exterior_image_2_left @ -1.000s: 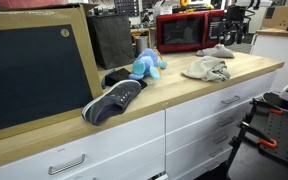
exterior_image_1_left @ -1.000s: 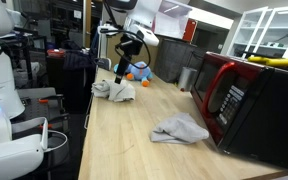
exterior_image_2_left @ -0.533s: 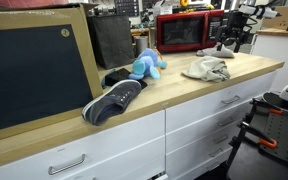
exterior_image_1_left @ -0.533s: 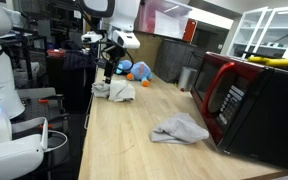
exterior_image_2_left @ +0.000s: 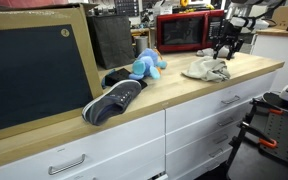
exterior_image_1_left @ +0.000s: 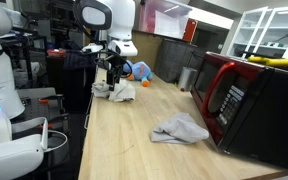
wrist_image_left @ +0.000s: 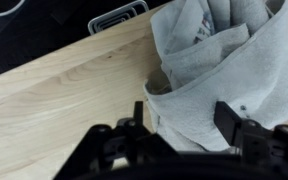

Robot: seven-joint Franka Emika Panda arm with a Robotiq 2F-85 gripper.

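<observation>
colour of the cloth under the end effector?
Light grey cloth, best seen in the wrist view.

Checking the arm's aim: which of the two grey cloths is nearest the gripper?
The bunched cloth beside the blue toy, under the gripper; the flatter cloth lies by the microwave.

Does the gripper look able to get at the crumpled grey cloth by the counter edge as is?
Probably yes: in the wrist view the gripper hangs just over the crumpled grey cloth, jaws apart astride its folds, with nothing between.
</observation>
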